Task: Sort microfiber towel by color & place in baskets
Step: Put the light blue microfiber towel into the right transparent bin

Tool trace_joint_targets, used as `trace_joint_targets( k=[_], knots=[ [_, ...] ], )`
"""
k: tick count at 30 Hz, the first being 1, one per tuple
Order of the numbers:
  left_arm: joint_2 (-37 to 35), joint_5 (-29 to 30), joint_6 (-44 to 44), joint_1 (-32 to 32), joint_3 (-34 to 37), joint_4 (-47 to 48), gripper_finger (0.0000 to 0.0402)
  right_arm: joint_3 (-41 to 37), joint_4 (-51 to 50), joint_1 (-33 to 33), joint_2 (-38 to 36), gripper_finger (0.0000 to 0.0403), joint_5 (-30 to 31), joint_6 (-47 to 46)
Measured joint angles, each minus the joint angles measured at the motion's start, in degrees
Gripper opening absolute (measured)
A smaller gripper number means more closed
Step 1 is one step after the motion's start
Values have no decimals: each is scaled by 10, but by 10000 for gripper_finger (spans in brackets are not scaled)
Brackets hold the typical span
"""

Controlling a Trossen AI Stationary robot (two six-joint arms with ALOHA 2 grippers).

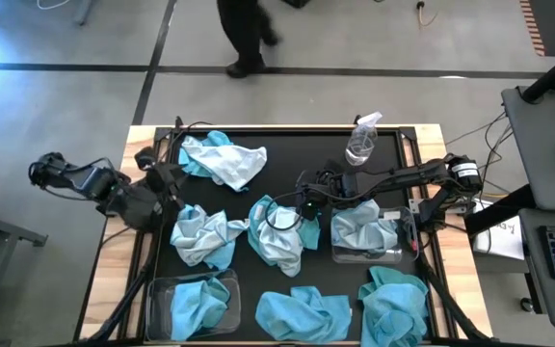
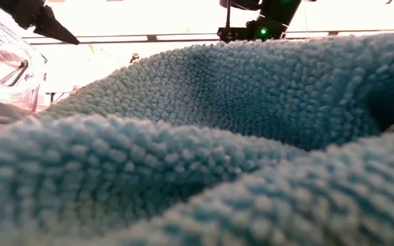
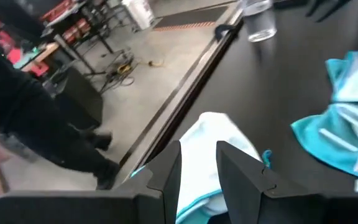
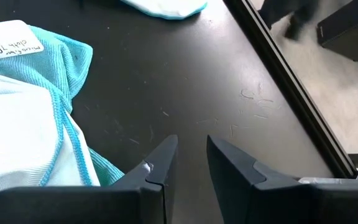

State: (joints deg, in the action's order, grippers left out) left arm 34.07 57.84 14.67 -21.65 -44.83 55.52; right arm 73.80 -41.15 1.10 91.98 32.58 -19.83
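Black table [image 1: 287, 159], towels everywhere, one pale towel [image 1: 362, 229] already in a basket [image 1: 405, 253]. We're between picks: right gripper [image 4: 188, 155] hovers beside the middle towel [image 1: 276, 231], fingers slightly spread, empty. Next: drop and pinch.

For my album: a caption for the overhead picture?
Two robot arms above a black table strewn with microfiber towels, two baskets partly filled.

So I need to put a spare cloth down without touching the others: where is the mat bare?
Bare black mat lies between the far towel and the spray bottle, above the right gripper. The near half is crowded: towels fill the middle and front, and both baskets hold cloths.
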Motion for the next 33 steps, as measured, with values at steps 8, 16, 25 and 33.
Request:
trace_joint_targets(
  k=[8, 16, 25, 33],
  knots=[
    [21, -119, -92, 119, 11, -50, 87, 0, 1, 0, 0, 82, 0, 10],
    [68, -219, -142, 253, 17, -71, 87, 0, 2, 0, 0, 82, 0, 30],
    [157, -285, -172, 348, 27, -93, 87, 0, 9, 0, 0, 82, 0, 41],
    [235, -267, -171, 356, 30, -105, 87, 0, 12, 0, 0, 82, 0, 48]
  ],
)
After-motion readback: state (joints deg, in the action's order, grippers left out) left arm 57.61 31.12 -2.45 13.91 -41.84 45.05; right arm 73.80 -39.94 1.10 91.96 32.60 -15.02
